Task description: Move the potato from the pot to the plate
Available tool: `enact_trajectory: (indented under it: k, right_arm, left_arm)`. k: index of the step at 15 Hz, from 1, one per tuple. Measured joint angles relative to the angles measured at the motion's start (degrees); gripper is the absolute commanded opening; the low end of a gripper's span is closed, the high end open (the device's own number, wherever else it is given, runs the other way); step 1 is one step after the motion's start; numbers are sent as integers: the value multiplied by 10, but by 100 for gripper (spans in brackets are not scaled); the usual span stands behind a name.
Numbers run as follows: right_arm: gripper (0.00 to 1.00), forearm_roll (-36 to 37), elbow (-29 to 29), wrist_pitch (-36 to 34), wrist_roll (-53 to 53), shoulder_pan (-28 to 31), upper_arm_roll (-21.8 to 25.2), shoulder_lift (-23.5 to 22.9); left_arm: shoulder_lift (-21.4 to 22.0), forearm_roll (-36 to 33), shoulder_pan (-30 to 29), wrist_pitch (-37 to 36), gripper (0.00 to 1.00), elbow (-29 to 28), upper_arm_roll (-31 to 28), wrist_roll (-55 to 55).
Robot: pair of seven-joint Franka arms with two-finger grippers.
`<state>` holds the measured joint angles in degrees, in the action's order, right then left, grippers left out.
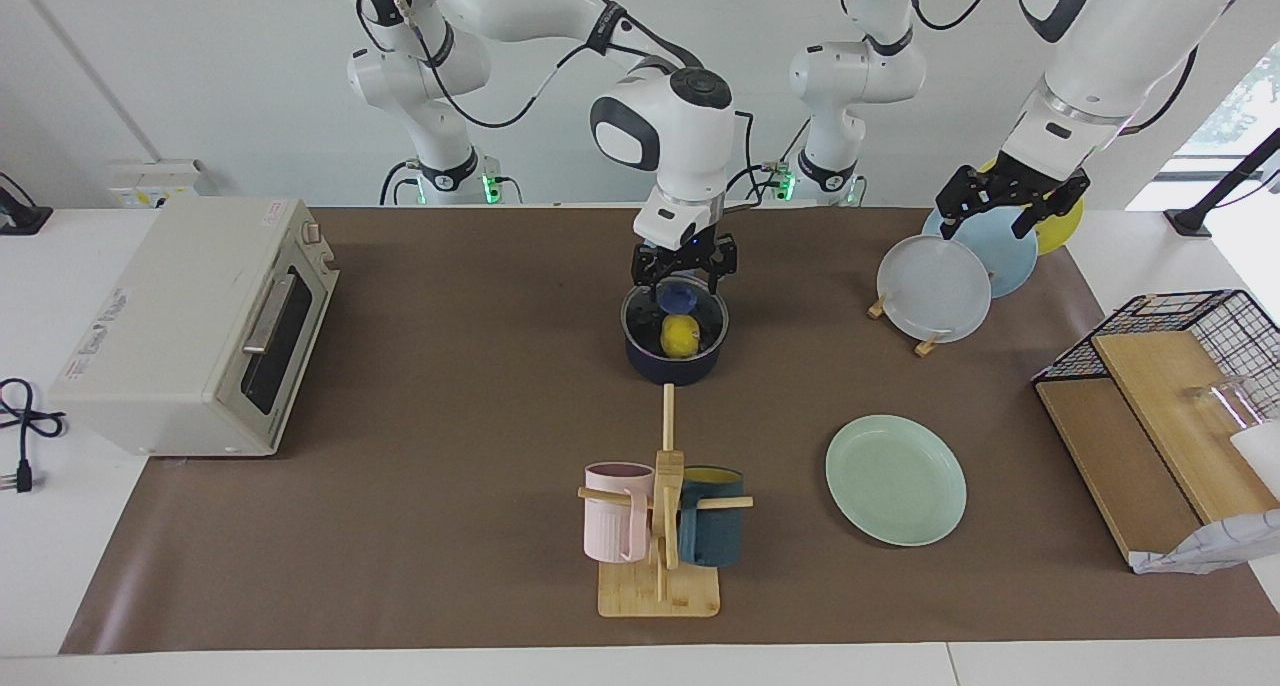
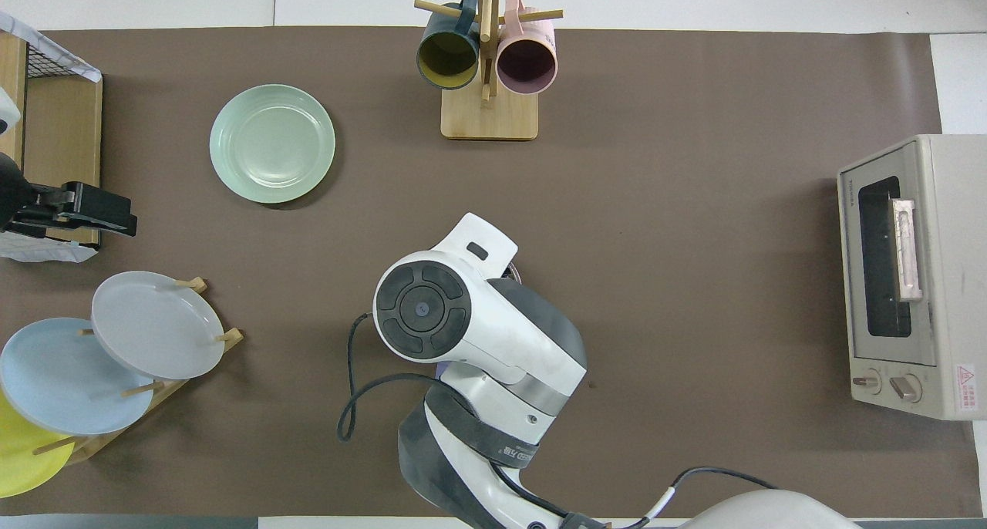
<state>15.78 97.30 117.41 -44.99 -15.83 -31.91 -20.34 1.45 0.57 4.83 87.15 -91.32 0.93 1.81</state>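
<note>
The yellow potato point(image 1: 679, 336) lies in the navy pot point(image 1: 676, 364), seen through a glass lid with a blue knob point(image 1: 680, 293) that sits on the pot. My right gripper point(image 1: 683, 274) is open, low over the lid, with its fingers either side of the knob. The mint-green plate point(image 1: 895, 478) lies empty, farther from the robots than the pot and toward the left arm's end; it also shows in the overhead view point(image 2: 272, 143). My left gripper point(image 1: 1010, 206) is open and empty and waits near the plate rack. In the overhead view the right arm hides the pot.
A toaster oven point(image 1: 190, 326) stands at the right arm's end. A wooden mug rack point(image 1: 662, 511) with a pink and a dark teal mug is farther from the robots than the pot. A plate rack point(image 1: 935, 286) and a wire basket point(image 1: 1180, 336) stand at the left arm's end.
</note>
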Motion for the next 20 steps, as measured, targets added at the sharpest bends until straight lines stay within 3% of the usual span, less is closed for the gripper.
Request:
enact_trajectory:
  k: [4, 6, 7, 10, 11, 16, 20]
  right_arm:
    - [76, 1, 17, 11, 0, 0, 0, 0]
    - [72, 1, 17, 14, 0, 0, 0, 0]
    - [65, 2, 17, 15, 0, 0, 0, 0]
    - [31, 2, 17, 17, 0, 3, 0, 1]
    - [28, 2, 17, 17, 0, 3, 0, 2]
    - [27, 2, 8, 7, 4, 6, 0, 2]
    - [27, 2, -48, -69, 100, 33, 2, 8]
  left_arm:
    - [0, 0, 0, 7, 100, 0, 0, 0]
    - [0, 0, 0, 10, 100, 0, 0, 0]
    - [0, 0, 0, 10, 100, 0, 0, 0]
    - [0, 0, 0, 10, 100, 0, 0, 0]
    - [0, 0, 0, 10, 100, 0, 0, 0]
    - [0, 0, 0, 14, 100, 0, 0, 0]
    - [0, 1, 1, 16, 100, -6, 1, 0]
